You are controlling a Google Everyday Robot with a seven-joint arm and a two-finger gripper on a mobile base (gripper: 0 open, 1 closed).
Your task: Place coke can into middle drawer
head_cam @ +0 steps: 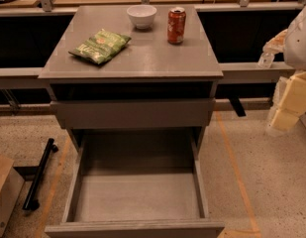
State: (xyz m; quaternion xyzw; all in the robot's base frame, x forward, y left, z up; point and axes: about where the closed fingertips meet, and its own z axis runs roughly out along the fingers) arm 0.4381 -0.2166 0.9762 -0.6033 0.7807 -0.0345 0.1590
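Observation:
The coke can (176,26) stands upright on the back right of the grey cabinet top (142,61); it is red with a silver top. The middle drawer (137,195) is pulled out wide below, and its flat grey floor is bare. My gripper (269,51) is at the right edge of the view, off to the right of the cabinet and apart from the can, well above the cabinet top. It holds nothing that I can see.
A white bowl (141,16) stands just left of the can. A green chip bag (100,46) lies on the left of the top. Another grey drawer front (132,114) sits shut above the open one. A black bar (39,175) and a box (4,192) lie on the floor at left.

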